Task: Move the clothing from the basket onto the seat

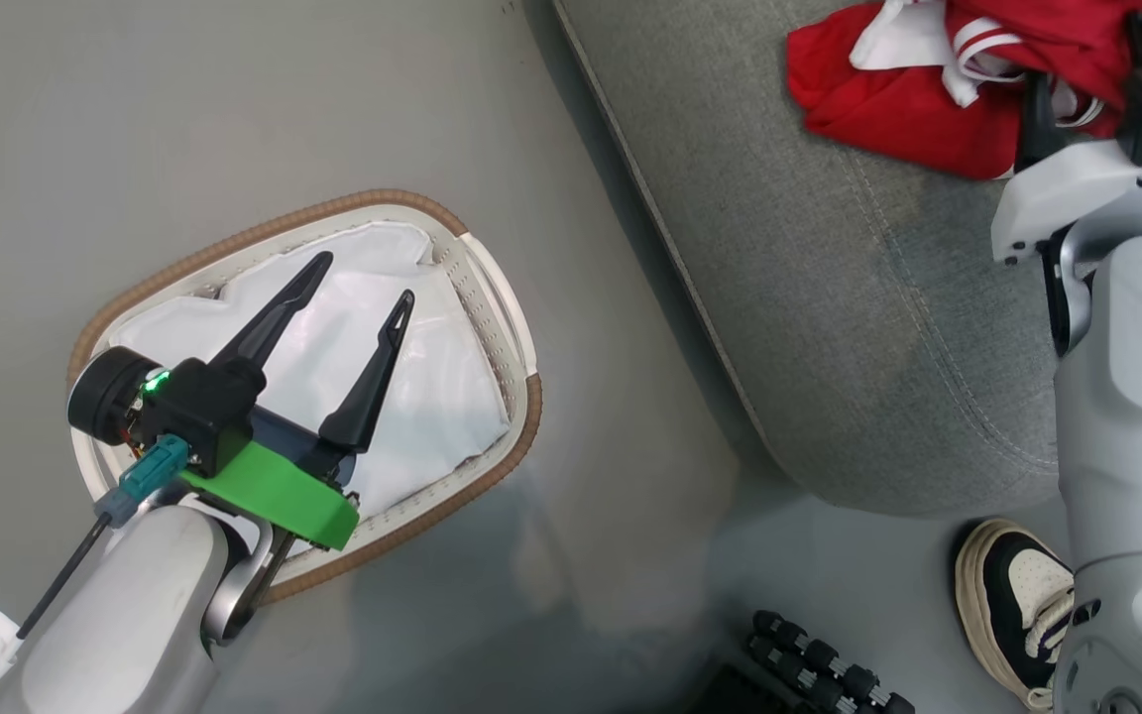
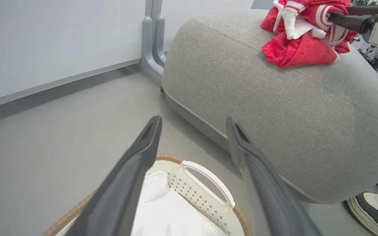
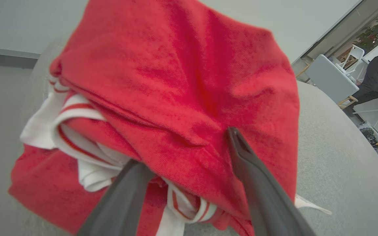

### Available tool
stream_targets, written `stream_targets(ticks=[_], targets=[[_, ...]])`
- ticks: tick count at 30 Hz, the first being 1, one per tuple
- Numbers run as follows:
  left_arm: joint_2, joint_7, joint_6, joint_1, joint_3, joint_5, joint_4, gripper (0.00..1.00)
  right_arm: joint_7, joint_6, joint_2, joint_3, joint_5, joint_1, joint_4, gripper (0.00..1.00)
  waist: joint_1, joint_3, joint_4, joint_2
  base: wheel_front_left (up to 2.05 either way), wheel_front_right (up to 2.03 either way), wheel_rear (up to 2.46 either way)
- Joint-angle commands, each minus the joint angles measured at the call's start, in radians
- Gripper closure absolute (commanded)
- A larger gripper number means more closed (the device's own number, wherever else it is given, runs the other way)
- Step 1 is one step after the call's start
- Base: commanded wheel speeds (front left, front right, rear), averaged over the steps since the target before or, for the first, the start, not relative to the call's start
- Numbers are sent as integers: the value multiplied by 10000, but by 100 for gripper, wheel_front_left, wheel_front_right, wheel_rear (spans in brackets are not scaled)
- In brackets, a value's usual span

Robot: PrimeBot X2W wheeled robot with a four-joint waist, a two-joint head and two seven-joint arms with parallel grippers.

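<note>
The clothing (image 1: 888, 109) lay heaped on top of the seat (image 1: 829, 297), toward its far end. The right jaws stood wide apart against the heap, clamping nothing, one tip tucked under a red fold. The left jaws hung fully spread and held nothing, off the seat's long side, over the basket (image 1: 521, 416) on the floor there. The garments looked light, limp and prone to slide, so a pinch deep into a bunched fold would probably carry better than a hem. The right wrist view showed the striped white trim close up. The head view showed the basket holding its white liner sheet (image 1: 412, 377).
</note>
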Motion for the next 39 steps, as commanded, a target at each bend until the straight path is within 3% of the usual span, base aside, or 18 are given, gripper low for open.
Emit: stream_targets(ticks=[1,9,20,30,39], targets=[[-67,3,-36,148,87,-46,48,0,-44,-14,-28,74,234,263,-192,0,-1,-255,-27,0,0,0,0],[-599,3,-36,614,620,10,454,0,-44,-14,-23,612,1168,2023,-1494,0,-1,-1307,71,0,0,0,0],[-1344,0,-36,1719,2146,313,1116,0,-43,-14,-21,2074,2412,4171,-2530,0,-1,-2561,688,0,0,0,0],[-2209,0,-36,2165,3653,786,1516,0,-45,-14,-31,3510,3542,4552,-2895,0,-1,-3292,1874,0,0,0,0],[-2655,2,-36,2532,5060,1292,1651,0,-46,-14,-31,4333,4054,4453,-2620,0,-1,-3789,2935,0,0,0,0]])
